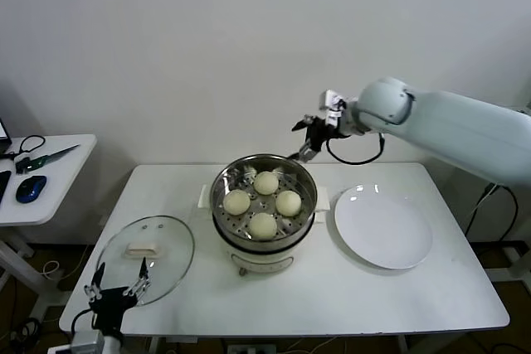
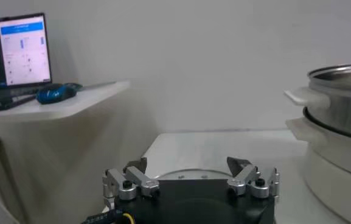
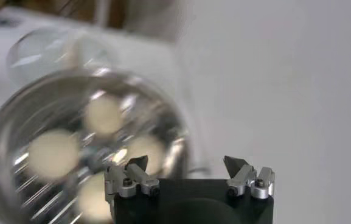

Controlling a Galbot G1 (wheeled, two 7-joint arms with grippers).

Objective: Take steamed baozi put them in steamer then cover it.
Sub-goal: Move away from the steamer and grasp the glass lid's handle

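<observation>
Several cream-white baozi (image 1: 264, 203) lie on the perforated tray inside the steel steamer (image 1: 309, 201) at the table's middle. They show blurred in the right wrist view, baozi (image 3: 53, 153) in the steamer (image 3: 17, 115). My right gripper (image 1: 305, 140) hangs open and empty above the steamer's far right rim; right gripper (image 3: 187, 163). The glass cover (image 1: 170, 242) with its cream handle lies flat on the table at the front left. My left gripper (image 1: 119, 279) stands open and empty at the cover's near edge; left gripper (image 2: 188, 164), with the cover's rim (image 2: 190, 173) just beyond it.
A flat white plate (image 1: 382, 227) lies to the right of the steamer. A side table (image 1: 50, 181) with a blue mouse and a cable stands to the left. In the left wrist view a monitor (image 2: 14, 52) and the steamer's side (image 2: 339, 122) show.
</observation>
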